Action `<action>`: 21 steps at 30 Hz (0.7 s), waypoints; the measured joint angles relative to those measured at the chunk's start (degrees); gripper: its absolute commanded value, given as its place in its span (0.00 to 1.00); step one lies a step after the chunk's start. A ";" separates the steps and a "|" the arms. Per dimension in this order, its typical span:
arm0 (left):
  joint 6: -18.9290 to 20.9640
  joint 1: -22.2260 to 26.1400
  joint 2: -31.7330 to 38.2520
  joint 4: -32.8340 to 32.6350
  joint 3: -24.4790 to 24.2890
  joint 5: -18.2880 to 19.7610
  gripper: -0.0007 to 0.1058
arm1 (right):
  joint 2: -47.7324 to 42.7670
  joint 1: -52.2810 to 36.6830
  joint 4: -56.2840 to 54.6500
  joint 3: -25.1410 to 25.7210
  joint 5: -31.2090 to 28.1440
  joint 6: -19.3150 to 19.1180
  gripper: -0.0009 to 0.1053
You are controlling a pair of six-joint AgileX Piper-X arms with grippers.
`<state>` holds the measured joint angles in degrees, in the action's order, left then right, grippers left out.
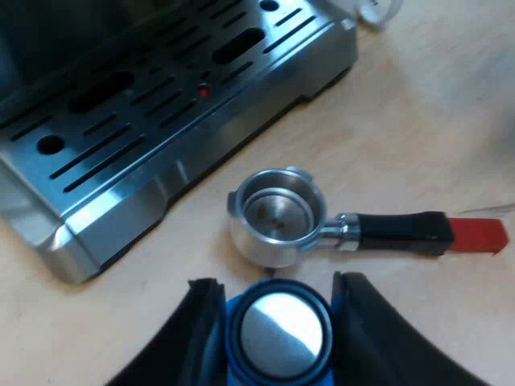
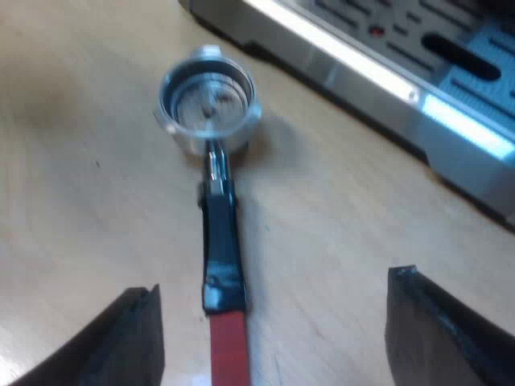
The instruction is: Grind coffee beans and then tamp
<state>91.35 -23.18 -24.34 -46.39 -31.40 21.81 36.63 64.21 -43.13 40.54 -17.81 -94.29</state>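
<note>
The metal holder (image 1: 278, 217) lies loose on the wooden table beside the espresso machine's drip tray (image 1: 121, 153), its basket facing up and its dark handle (image 1: 398, 232) ending in red. My left gripper (image 1: 278, 326) is shut on the blue tamper (image 1: 278, 334), whose shiny flat face points at the camera, close to the holder's basket. In the right wrist view the holder (image 2: 208, 104) lies with its handle (image 2: 221, 261) pointing toward my right gripper (image 2: 273, 322), which stands open above the red end (image 2: 229, 350), a finger on either side.
The machine's slotted steel drip tray (image 2: 418, 72) with a small red indicator stands next to the holder. A pale round object (image 1: 378, 10) sits past the tray's corner. Bare wooden tabletop (image 1: 434, 112) surrounds the holder.
</note>
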 measured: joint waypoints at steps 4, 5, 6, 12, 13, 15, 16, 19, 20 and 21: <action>0.00 -1.58 0.00 -0.04 -1.03 0.00 0.01 | -0.62 0.00 2.91 -2.32 0.00 0.00 0.58; 0.00 -2.22 0.00 -0.04 -1.43 0.00 0.01 | -0.59 0.00 4.22 -2.82 0.16 0.00 0.58; 0.00 -2.24 0.00 -0.04 -1.43 0.00 0.01 | -0.59 0.00 5.45 -3.22 0.33 0.00 0.58; 0.00 -2.77 0.00 0.07 -2.27 -0.33 0.01 | -0.59 0.00 7.81 -4.01 0.35 0.00 0.58; 0.00 -2.77 0.00 0.11 -2.25 -0.95 0.01 | -0.59 0.00 8.12 -4.07 0.50 0.00 0.58; 0.00 -2.77 0.00 0.11 -2.25 -1.53 0.01 | -0.59 0.00 9.36 -4.33 1.25 0.00 0.58; 0.00 -2.77 -0.14 0.11 -2.25 -1.54 0.01 | -0.59 0.00 9.50 -4.33 1.23 0.00 0.58; 0.00 -2.77 -1.37 0.11 -2.25 -1.68 0.01 | -0.59 0.00 9.55 -4.33 1.23 0.00 0.58; 0.00 -2.77 -1.87 0.11 -2.25 -1.69 0.01 | -0.59 0.00 9.55 -4.33 1.23 0.00 0.58; 0.00 -2.77 -2.16 0.11 -2.25 -1.69 0.01 | -0.59 0.00 9.55 -4.33 1.23 0.00 0.58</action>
<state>91.35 -25.95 -26.50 -46.28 -33.66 20.12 36.04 64.21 -33.58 36.21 -16.58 -94.29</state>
